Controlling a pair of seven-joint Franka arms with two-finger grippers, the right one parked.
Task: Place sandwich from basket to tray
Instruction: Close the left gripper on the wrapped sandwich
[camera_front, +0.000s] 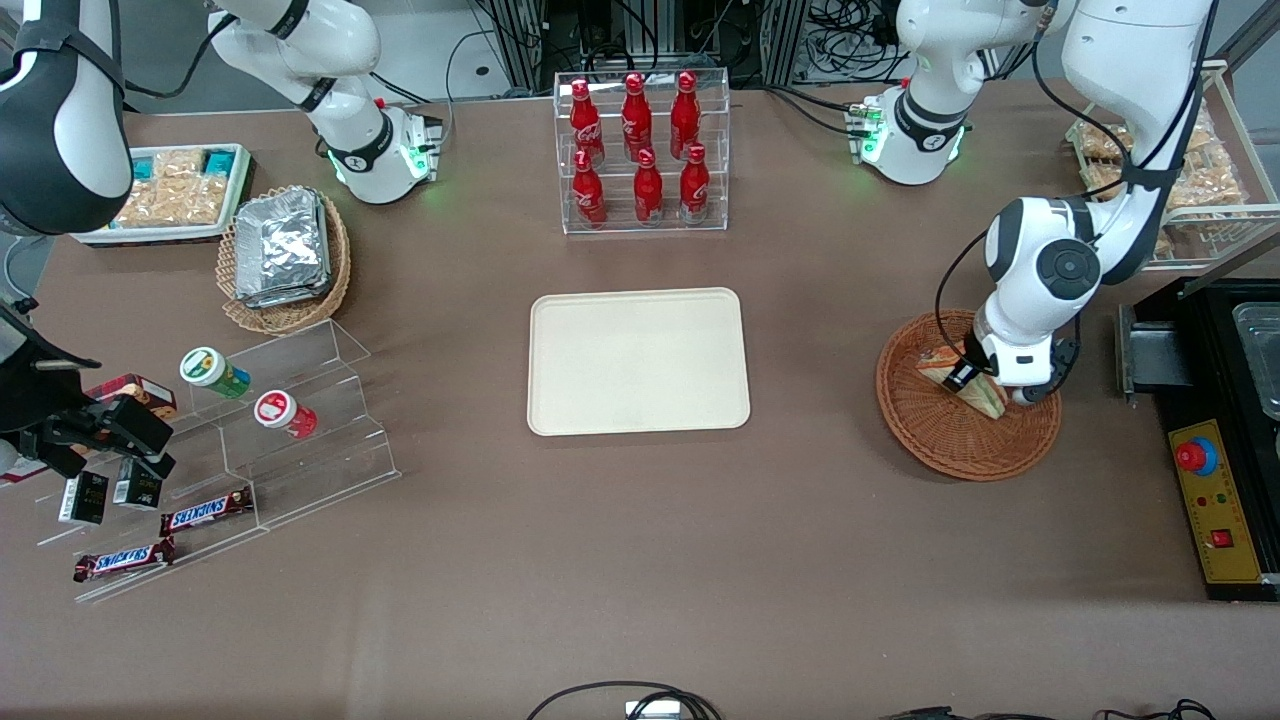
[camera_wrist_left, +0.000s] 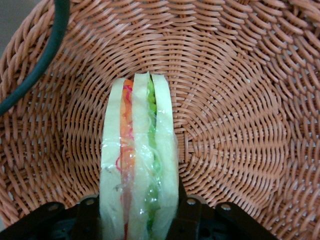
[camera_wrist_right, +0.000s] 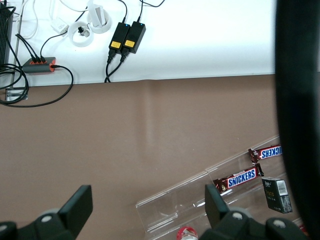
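Fingers of the left arm's gripper (camera_front: 985, 388) press against both bread faces of the sandwich (camera_wrist_left: 139, 165), holding it edge-up inside the basket (camera_front: 950, 440) at the right of the front frame. Orange and green filling layers show under the clear wrap. The tray (camera_front: 638, 361) lies at the frame's centre, well apart from the basket, with a rack of red bottles (camera_front: 642, 150) above it.

Sandwich (camera_wrist_left: 139, 165) sits in the basket (camera_front: 940, 440) near the table's working-arm end, gripper (camera_front: 985, 385) around it, tray (camera_front: 638, 360) mid-table.
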